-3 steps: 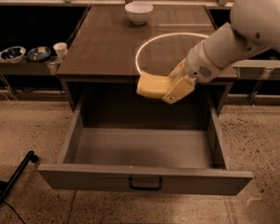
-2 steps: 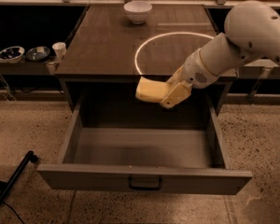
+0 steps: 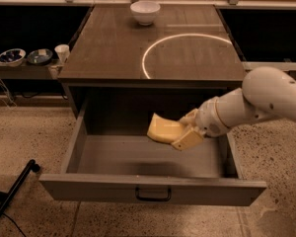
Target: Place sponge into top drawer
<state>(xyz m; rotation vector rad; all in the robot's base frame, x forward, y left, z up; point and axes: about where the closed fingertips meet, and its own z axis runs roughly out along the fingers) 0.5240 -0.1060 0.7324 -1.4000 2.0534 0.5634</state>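
The hand (image 3: 185, 129) grips the sponge (image 3: 163, 129) by one end and holds it above the open top drawer (image 3: 89, 186) (inside its walls), so releasing should drop it in.

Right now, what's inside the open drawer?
Only bare floor shows in the top drawer. The gripper holds the sponge above it, hiding a patch behind them.

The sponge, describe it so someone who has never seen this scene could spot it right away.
Find the dark wooden cabinet with a white ring on top, then the wide grey-brown top drawer open below it. Over the drawer's middle, the cream gripper of the white arm at right clamps a pale yellow foam sponge, the only soft, rounded block in sight.
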